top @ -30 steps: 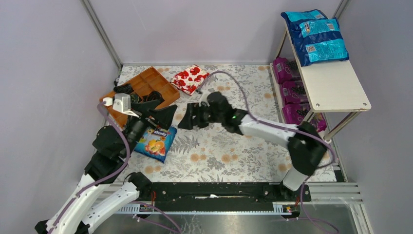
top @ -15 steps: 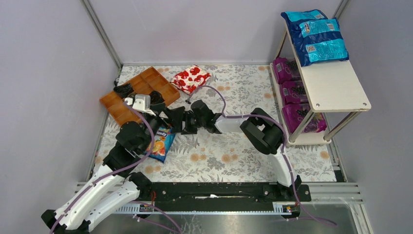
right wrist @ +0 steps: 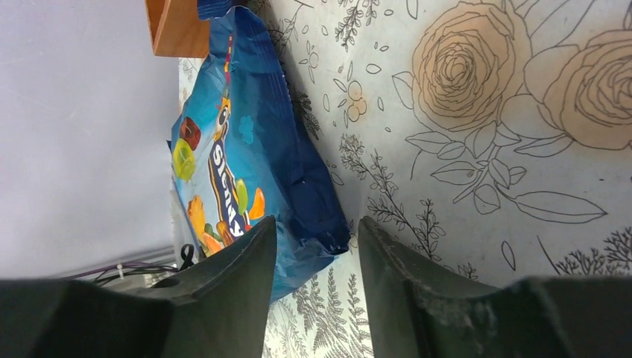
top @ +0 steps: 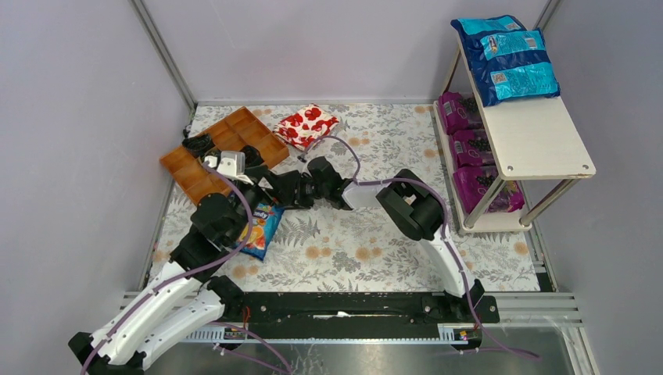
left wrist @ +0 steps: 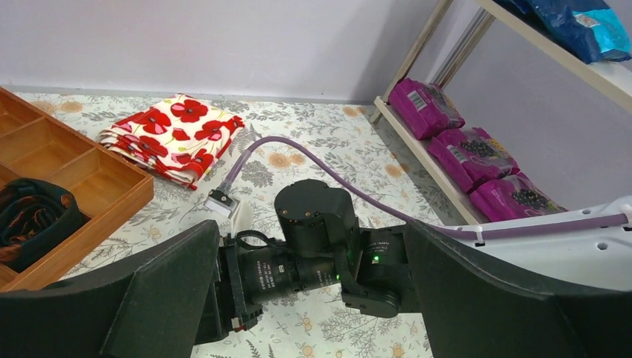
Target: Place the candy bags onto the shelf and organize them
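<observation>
The pick-up is under way. One blue candy bag (right wrist: 238, 164) lies on the worktop (top: 375, 242), well apart from the shelf (top: 539, 137). The right gripper (right wrist: 317, 231) straddles its corner, fingers partly apart and not yet pinching. The left gripper (left wrist: 311, 231) has its fingers spread wide, grasping nothing. The next move likely calls for a firm pinch.

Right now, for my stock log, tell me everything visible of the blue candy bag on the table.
The blue candy bag is a glossy, crinkled pillow packet printed with fruit and a dark label. It lies flat on the floral table cover beside the wooden tray, one corner between the right tool's parted fingers.
</observation>
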Available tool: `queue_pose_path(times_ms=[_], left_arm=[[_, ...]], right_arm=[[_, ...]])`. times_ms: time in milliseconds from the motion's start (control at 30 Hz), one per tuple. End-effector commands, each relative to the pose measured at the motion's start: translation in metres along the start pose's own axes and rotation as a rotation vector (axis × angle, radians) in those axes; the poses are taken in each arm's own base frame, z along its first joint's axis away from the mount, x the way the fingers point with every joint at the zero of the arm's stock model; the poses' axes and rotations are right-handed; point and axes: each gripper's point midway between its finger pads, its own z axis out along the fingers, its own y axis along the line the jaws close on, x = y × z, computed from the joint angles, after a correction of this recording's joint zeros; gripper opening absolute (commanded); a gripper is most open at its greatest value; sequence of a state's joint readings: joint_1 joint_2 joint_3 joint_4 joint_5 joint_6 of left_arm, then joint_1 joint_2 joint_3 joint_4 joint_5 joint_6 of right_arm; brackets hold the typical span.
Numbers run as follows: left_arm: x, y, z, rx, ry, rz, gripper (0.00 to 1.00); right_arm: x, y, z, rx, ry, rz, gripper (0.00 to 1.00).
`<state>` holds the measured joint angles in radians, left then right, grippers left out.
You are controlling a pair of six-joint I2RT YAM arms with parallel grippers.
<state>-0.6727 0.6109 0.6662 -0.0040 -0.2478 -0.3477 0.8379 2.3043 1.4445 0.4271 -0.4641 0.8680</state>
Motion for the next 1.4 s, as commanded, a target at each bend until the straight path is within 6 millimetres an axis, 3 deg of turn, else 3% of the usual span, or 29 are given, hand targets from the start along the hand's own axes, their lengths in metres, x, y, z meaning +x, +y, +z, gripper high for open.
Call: queue_pose_path(times_ms=[0, 167, 300, 567, 667, 933, 1067, 1167, 1367], left_arm=[[-0.009, 0.000, 0.007, -0.002, -0.037, -0.011, 0.99], [-0.005, 0.004, 0.010, -0.018, -0.024, -0.015, 0.99], [0.004, 0.012, 0.017, -0.054, 0.013, -0.014, 0.99], [0.024, 0.038, 0.028, -0.187, 0.098, -0.040, 0.99], [0.035, 0.039, 0.031, -0.194, 0.139, -0.052, 0.99], [0.100, 0.023, 0.054, -0.169, 0.459, -0.124, 0.99], [0.139, 0.004, 0.062, -0.123, 0.665, -0.207, 0.92], [0.153, -0.002, 0.068, -0.156, 0.780, -0.259, 0.84], [0.175, -0.007, 0.088, -0.244, 0.937, -0.307, 0.79]], right_arm=[[0.007, -0.006, 0.007, -0.033, 0.017, 0.028, 0.47], [0.007, -0.010, 0.004, -0.033, 0.011, 0.020, 0.18], [0.001, -0.006, -0.016, -0.036, -0.043, 0.000, 0.01], [0.004, -0.016, -0.086, 0.105, -0.180, -0.109, 0.00], [0.014, -0.033, -0.114, 0.206, -0.201, -0.144, 0.00], [0.037, -0.051, -0.173, 0.316, -0.267, -0.169, 0.00], [0.036, -0.042, -0.193, 0.300, -0.318, -0.214, 0.00], [0.032, -0.030, -0.207, 0.281, -0.345, -0.279, 0.00], [0.032, -0.003, -0.221, 0.198, -0.338, -0.436, 0.00]])
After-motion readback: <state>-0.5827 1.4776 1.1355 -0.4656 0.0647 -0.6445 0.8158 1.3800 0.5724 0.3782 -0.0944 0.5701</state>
